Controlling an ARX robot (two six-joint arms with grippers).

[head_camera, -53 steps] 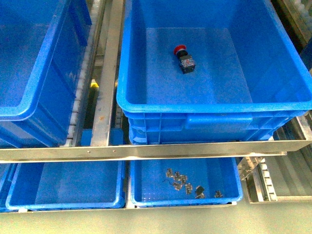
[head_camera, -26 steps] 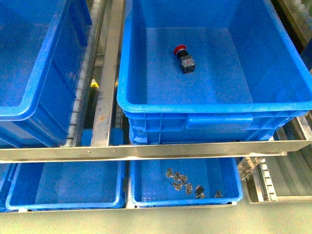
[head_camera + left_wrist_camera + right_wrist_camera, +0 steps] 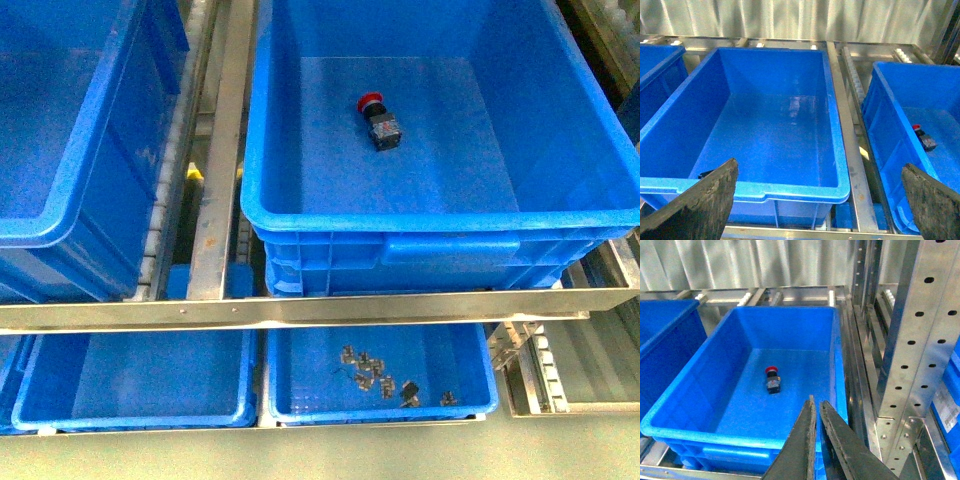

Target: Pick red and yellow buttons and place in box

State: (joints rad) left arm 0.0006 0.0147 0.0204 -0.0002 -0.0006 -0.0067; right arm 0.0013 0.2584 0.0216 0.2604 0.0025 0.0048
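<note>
Nearest, along the rack's front edge, two shallow blue trays sit side by side on the lower shelf. The left tray shows only bare floor. The right tray holds a loose scatter of small grey parts, too small to count surely. A steel rail runs the width of the rack just above them.

On the upper shelf stand two large deep blue bins, parted by a steel roller track. The left bin holds a small dark object near its front left corner. The box, toward the rack's right end, holds the one red button in view.

Neither arm shows in the front view. The left gripper hangs over the near rim of the left bin, its two fingers spread wide with nothing between them. The right gripper hangs over the near rim of the box, jaws pressed almost together and gripping nothing.

The red button lies well beyond the right gripper, down on the box floor in its far half. It rests on its side, red cap toward the rear, with bare floor all round and touching no wall.

A perforated steel upright stands close beside the box at the rack's right end. A corrugated metal wall closes the rear edge.
</note>
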